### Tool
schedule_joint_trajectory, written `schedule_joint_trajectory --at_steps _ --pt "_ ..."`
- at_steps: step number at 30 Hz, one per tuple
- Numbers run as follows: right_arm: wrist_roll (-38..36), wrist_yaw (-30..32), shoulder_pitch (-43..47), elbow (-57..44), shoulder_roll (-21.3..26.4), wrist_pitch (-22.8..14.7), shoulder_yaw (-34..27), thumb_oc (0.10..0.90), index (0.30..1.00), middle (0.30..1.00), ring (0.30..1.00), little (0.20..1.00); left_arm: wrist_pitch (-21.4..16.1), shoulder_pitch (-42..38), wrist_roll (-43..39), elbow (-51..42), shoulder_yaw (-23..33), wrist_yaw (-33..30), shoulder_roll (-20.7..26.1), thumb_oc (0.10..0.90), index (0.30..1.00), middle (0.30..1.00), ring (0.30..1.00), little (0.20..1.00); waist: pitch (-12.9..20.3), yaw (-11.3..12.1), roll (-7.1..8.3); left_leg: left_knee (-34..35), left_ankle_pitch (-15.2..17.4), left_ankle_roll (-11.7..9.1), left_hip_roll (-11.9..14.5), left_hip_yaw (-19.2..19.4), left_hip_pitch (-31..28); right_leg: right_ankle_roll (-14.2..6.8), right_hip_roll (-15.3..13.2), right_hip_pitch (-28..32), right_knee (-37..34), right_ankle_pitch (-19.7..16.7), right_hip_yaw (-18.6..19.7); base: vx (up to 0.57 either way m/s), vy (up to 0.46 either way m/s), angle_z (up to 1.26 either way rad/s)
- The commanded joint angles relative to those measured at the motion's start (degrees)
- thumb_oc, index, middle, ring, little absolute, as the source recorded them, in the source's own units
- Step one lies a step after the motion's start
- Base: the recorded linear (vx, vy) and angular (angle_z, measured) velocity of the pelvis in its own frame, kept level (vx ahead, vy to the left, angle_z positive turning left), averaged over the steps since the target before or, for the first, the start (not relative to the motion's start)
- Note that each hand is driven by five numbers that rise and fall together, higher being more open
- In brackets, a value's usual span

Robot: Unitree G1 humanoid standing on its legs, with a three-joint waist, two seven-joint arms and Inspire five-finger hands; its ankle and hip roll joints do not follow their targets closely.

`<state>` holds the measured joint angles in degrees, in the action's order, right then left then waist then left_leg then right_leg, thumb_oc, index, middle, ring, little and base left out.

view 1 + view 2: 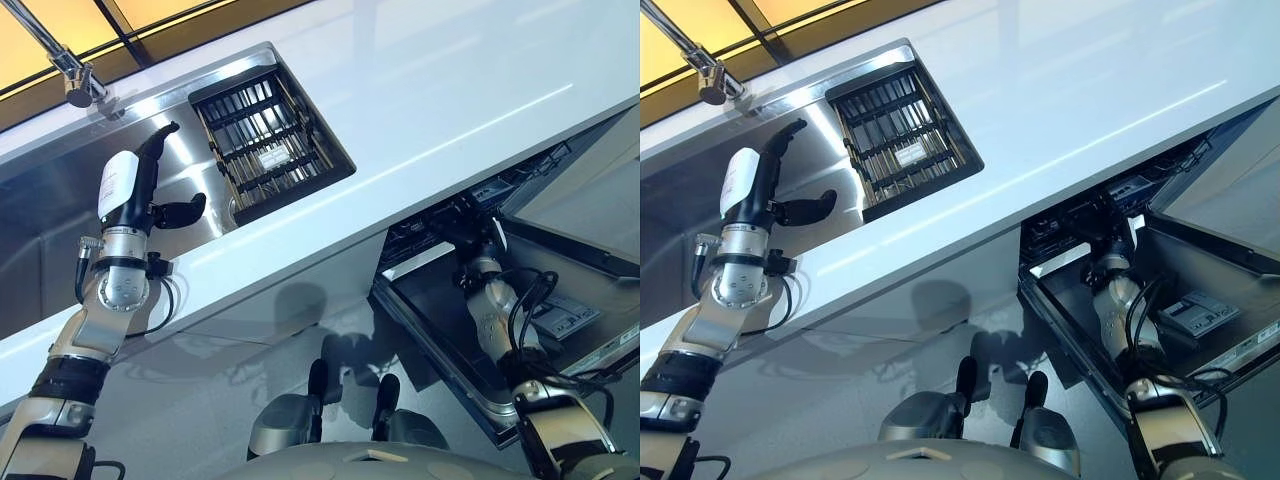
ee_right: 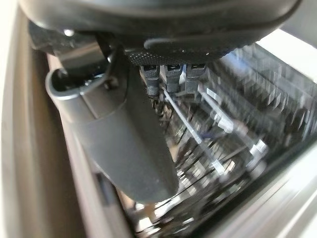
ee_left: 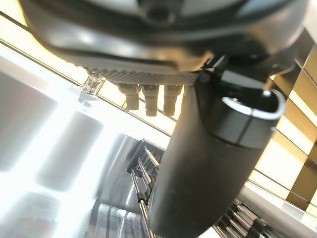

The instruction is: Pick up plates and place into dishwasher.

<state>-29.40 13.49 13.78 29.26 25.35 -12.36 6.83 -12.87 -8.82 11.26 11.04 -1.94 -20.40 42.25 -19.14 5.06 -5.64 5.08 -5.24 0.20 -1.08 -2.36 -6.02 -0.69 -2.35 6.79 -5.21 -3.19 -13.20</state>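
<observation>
Fingers (image 1: 160, 135) of left hand (image 1: 133, 195) straight and released above stainless steel sink (image 1: 40, 210), beside black wire dish rack (image 1: 268, 130), probably ready to reach for plates. Right hand (image 1: 478, 262) deep inside open dark dishwasher (image 1: 432, 300) below white worktop (image 1: 450, 90); released, not clenched. Plates' whereabouts unclear.

Counts at the sink and dishwasher

One sink (image 1: 60, 190) holding one black rack (image 1: 268, 140), one tap (image 1: 62, 62), one white counter (image 1: 450, 90). One dishwasher (image 1: 470, 225) with one open door (image 1: 440, 310). Two hands: left hand (image 1: 150, 190) over the sink, right hand (image 1: 1110, 262) at the dishwasher. No plates can be made out.
</observation>
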Motion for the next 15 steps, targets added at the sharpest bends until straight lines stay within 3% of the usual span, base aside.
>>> schedule_joint_trajectory --at_steps 1,3,8,15 --pt "12.27 7.9 -1.44 -12.96 3.61 -9.8 -7.15 0.8 0.9 0.9 0.9 0.9 -3.55 2.64 1.45 -4.18 5.18 -4.18 0.85 0.8 0.9 0.9 0.9 0.9 5.77 -3.68 2.72 -5.12 10.06 2.74 -4.0 3.76 -0.69 -1.17 1.62 -1.16 9.44 9.56 1.39 -0.04 0.026 -0.25" --pt "15.56 10.89 -5.85 -14.79 4.51 -8.7 -12.13 0.8 0.9 0.9 0.9 0.9 -4.07 4.93 1.29 -5.27 8.09 -3.81 0.73 0.8 0.9 0.9 0.9 0.9 5.64 -5.26 3.03 -4.82 10.42 3.14 -3.76 4.77 -1.38 -1.6 1.81 -1.48 10.21 9.73 2.32 -0.06 0.021 -0.29" --pt "16.29 11.65 -12.27 -15.66 6.46 -7.46 -21.64 0.8 0.9 0.9 0.9 0.9 -4.06 6.82 -0.26 -5.68 12.88 -3.02 0.7 0.8 0.9 0.9 0.9 0.9 5.13 -8.62 3.73 -3.99 11.12 3.6 -3.52 7.04 -2.74 -2.52 2.36 -2.12 10.98 9.61 4.34 -0.06 0.007 -0.29" --pt "13.22 13.01 -15.01 -10.49 7.98 -3.89 -27.83 0.8 0.9 0.9 0.9 0.9 -3.37 5.22 -2.64 -3.83 13.85 -2.96 1.05 0.8 0.9 0.9 0.9 0.9 5.45 -10.8 4.12 -3.93 11.95 3.59 -3.42 9.39 -2.96 -3.27 2.94 -2.72 10.25 8.96 6.46 -0.05 -0.03 -0.32"
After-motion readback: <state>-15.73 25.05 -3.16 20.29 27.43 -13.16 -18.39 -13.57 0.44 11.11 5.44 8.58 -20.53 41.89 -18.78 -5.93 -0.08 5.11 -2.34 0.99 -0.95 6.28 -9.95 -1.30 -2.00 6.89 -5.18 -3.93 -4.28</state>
